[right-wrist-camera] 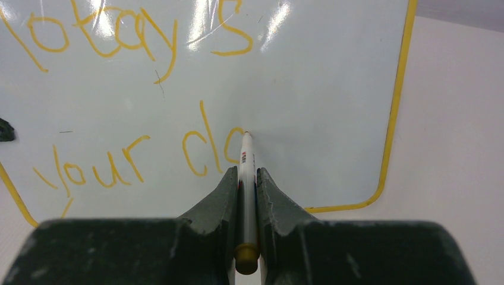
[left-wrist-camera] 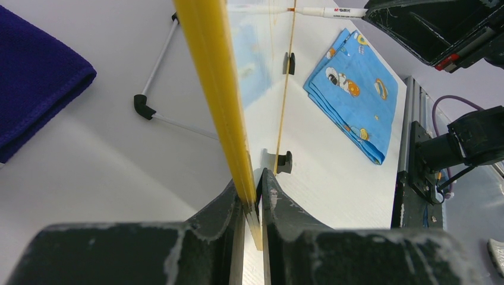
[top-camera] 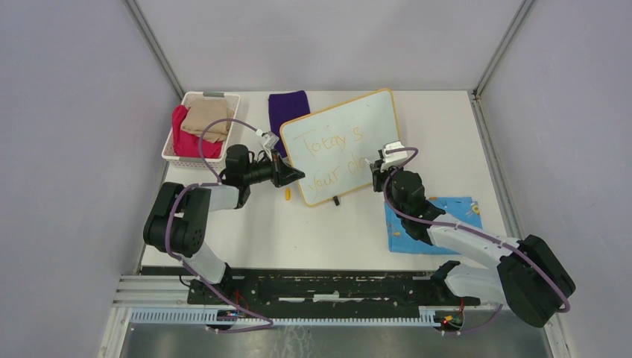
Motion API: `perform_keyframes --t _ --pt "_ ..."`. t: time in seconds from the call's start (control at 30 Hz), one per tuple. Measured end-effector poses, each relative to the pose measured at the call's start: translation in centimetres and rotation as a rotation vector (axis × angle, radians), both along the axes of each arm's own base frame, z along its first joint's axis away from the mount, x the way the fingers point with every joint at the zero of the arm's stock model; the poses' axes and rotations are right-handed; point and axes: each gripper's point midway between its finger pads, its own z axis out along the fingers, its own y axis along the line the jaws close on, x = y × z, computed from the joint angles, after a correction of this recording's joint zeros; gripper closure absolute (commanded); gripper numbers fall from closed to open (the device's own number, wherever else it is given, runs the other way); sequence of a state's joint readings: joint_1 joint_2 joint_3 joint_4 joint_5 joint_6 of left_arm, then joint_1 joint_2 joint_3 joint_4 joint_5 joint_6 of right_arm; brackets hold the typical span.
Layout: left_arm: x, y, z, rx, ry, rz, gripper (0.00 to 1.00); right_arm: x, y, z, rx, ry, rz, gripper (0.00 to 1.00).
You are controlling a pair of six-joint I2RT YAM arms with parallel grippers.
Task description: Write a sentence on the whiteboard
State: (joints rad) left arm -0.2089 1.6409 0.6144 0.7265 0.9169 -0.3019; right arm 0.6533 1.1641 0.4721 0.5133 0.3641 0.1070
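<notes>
The whiteboard stands tilted at the table's middle, framed in thin yellow-orange. My left gripper is shut on its left edge; in the left wrist view that yellow edge runs between the gripper jaws. The sentence reads "Today's" over "your d" plus a started letter. My right gripper is shut on a white marker. Its tip touches the board at the end of the second line.
A white basket of clothes sits at the back left, with a purple cloth behind the board. A blue cartoon-print cloth lies under the right arm. A small yellow cap and a black clip foot lie near the board's front edge.
</notes>
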Motion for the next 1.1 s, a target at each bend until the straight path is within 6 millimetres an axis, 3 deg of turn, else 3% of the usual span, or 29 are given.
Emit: perform_keyframes --t 0.4,0.8,1.1 --pt "0.0 0.0 0.0 0.000 0.001 0.000 0.98 -0.1 0.1 -0.2 0.005 0.003 0.007 1.00" --pt "0.0 0.0 0.0 0.001 0.004 0.000 0.98 -1.3 -0.5 -2.1 0.002 0.040 0.014 1.00" --pt "0.0 0.0 0.0 0.001 0.004 0.000 0.98 -1.4 -1.3 -1.1 0.009 0.012 -0.018 1.00"
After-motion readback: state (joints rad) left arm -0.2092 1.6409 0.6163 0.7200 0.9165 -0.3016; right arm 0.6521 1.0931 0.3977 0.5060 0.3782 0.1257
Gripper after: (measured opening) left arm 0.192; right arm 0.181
